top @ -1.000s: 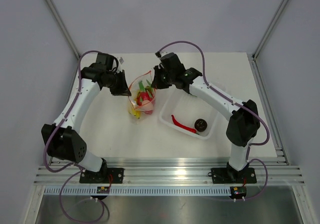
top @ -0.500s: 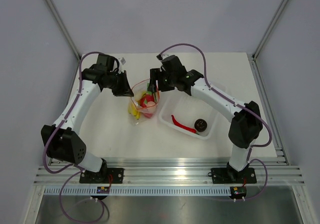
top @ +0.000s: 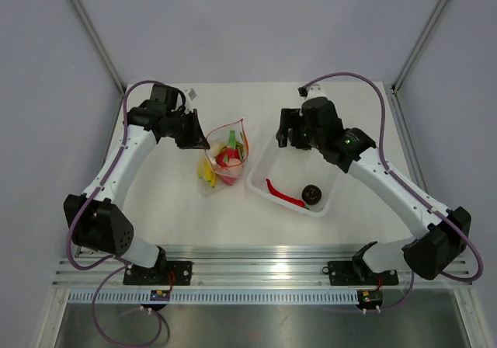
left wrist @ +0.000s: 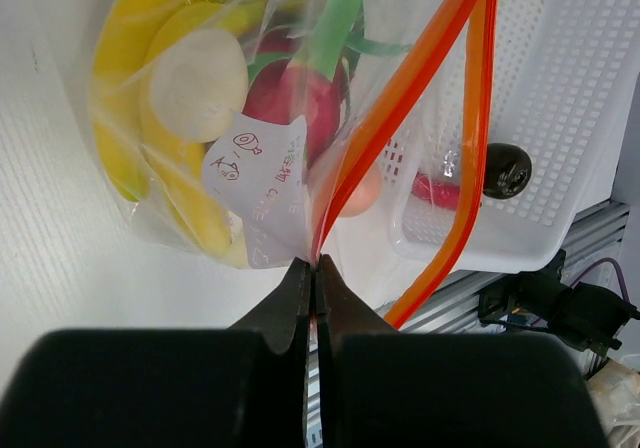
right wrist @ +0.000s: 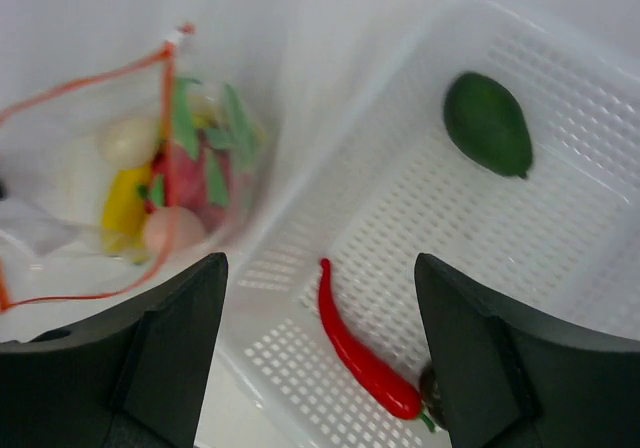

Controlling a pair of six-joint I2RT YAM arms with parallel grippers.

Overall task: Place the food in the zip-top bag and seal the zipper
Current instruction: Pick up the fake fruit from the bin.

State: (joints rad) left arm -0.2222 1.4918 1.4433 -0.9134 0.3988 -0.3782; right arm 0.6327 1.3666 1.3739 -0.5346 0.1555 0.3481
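Zip-top bag (top: 224,158) sits on the table (top: 175,200) just left of the white tray (top: 256,183), mouth gaping and facing up. Left gripper (left wrist: 313,268) has its jaws together, clamped on the bag's edge where the orange zipper (left wrist: 400,98) runs in; this lifts one side of the mouth. Inside the bag: banana (left wrist: 120,88), dragon fruit (left wrist: 295,98) and small whitish piece (left wrist: 200,83). Not yet loaded, all lying in the tray: red chilli (right wrist: 365,358), avocado (right wrist: 487,123), dark round fruit (top: 311,193). Right gripper (right wrist: 318,268) hangs above the tray with fingers wide apart and nothing between them. Step in hand, as I judge it: picking the next item out of the tray, loading roughly half done, sealing not begun. Next move calls for a descent onto one piece, probably the chilli lying nearest under the fingers, gripped across its narrow body. Left hold must keep the mouth open for the drop.
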